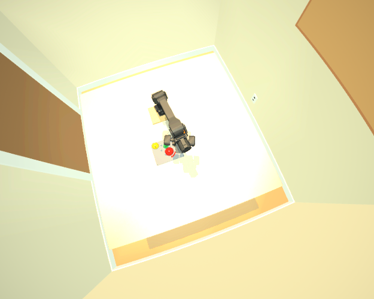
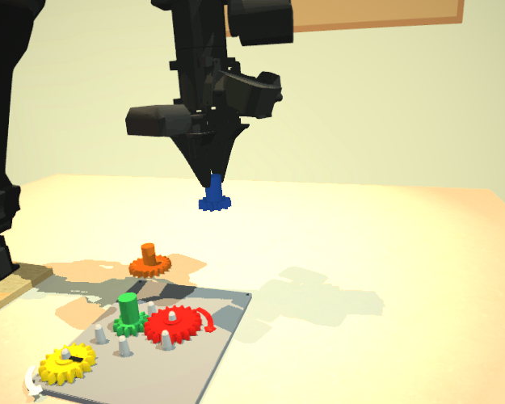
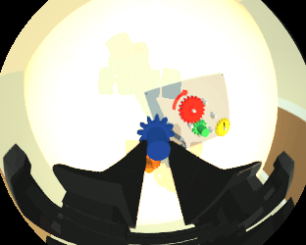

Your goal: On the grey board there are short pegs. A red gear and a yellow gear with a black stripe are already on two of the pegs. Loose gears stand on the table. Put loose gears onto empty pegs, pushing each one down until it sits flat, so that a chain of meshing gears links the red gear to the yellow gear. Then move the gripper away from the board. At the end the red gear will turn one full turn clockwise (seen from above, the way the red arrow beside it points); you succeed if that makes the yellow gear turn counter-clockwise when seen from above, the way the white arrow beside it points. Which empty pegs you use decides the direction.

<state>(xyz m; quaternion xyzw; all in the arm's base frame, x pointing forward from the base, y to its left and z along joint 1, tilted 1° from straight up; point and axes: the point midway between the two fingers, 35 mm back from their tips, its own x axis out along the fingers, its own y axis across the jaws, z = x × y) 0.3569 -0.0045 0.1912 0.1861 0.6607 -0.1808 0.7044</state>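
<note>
Currently, the hand (image 2: 214, 181) (image 3: 157, 145) grips the blue gear (image 2: 214, 202) (image 3: 157, 130) high beyond the grey board (image 1: 159, 158) (image 2: 157, 373) (image 3: 216, 90), whose empty pegs lie below, toward the yellow gear (image 1: 156, 145) (image 2: 67, 364) (image 3: 223, 127).

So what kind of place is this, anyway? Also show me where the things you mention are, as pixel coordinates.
Probably a plain indoor room set up for robot testing: pale walls with an outlet (image 1: 254, 98), a robot arm (image 1: 169, 110) (image 2: 198, 39), and a grey board (image 1: 159, 158) (image 2: 157, 373) (image 3: 218, 90) of pegs and gears.

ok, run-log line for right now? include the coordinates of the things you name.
gripper (image 2: 214, 180) (image 3: 157, 145): shut on blue gear (image 2: 214, 203) (image 3: 156, 131), raised | green gear (image 1: 166, 146) (image 2: 129, 323) (image 3: 200, 126): on board | orange gear (image 2: 149, 264) (image 3: 152, 166): on table
</note>
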